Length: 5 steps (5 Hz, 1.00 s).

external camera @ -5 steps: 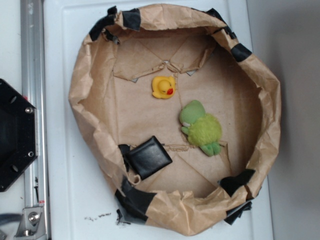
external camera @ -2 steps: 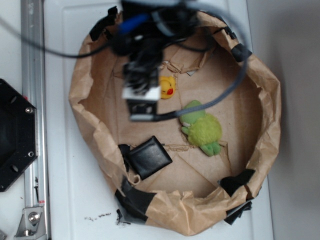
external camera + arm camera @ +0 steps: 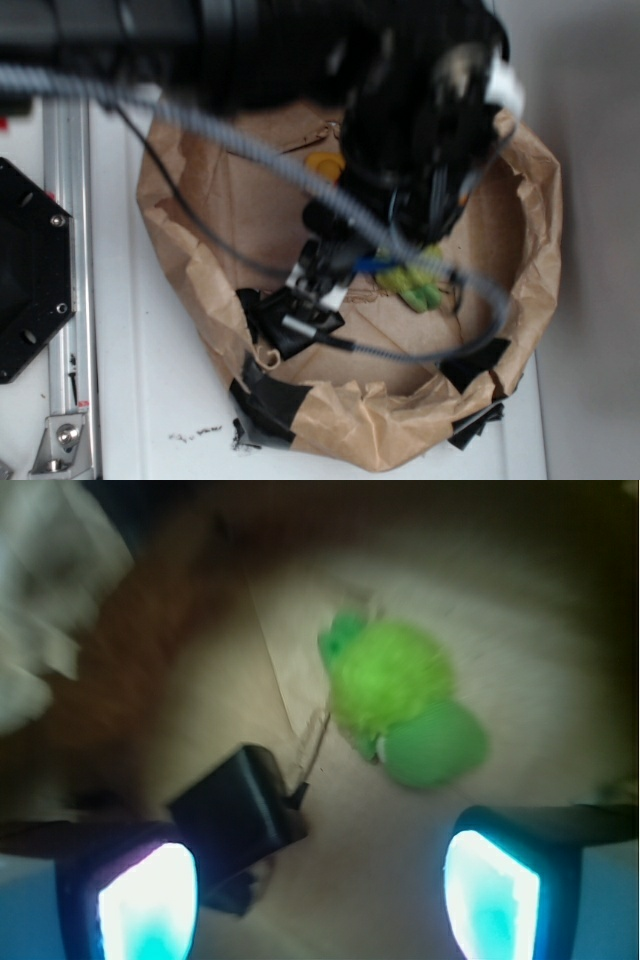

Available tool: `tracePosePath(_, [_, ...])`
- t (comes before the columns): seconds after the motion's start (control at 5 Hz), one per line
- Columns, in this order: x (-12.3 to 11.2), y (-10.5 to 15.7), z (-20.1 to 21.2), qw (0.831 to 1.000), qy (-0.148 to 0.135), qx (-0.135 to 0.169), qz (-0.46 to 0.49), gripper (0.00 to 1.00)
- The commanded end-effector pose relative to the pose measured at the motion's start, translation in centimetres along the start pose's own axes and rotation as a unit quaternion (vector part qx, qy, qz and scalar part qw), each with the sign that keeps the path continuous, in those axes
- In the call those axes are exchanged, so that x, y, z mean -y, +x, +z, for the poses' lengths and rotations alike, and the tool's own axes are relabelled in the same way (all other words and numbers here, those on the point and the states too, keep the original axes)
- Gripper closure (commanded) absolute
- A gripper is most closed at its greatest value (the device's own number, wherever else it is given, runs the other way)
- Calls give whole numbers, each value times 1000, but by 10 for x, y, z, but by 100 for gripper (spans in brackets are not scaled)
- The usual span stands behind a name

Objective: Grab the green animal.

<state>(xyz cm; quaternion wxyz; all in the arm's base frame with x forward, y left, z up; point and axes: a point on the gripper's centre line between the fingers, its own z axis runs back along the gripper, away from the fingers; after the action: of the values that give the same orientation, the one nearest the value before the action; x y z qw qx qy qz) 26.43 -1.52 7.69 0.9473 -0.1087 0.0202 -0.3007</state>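
Observation:
The green animal (image 3: 400, 695) lies on the brown paper floor: a fuzzy lime body with a smoother pale-green head towards my fingers. In the wrist view it sits ahead of my gripper (image 3: 320, 900), slightly right of centre and apart from it. The gripper is open, its two glowing fingertips (image 3: 150, 900) wide apart with bare paper and part of a black object between them. In the exterior view my blurred dark arm (image 3: 420, 100) covers most of the green animal (image 3: 415, 285); only its lower body and feet show.
A crumpled brown paper basin (image 3: 530, 250) with black tape patches rings the scene. A black square object (image 3: 235, 815) lies just ahead of my left finger. A yellow duck (image 3: 325, 162) peeks out under the arm. A metal rail (image 3: 65, 250) runs along the left.
The arm has swept in from the top, moving right and down over the basin, and now covers part of the duck and most of the green animal. The toys have not moved.

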Motion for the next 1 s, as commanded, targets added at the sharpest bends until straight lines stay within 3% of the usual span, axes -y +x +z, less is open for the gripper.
tracePosePath(0.0, [-27,35,-45,996,78,38,-29,0])
tracePosePath(0.2, [-37,38,-61,996,84,15,-12,100])
tracePosePath(0.4, [-35,30,-43,996,87,26,13,100])
tracePosePath(0.6, [-28,17,7,992,58,17,107,100])
tracePosePath(0.8, [-12,-2,55,979,64,39,191,100])
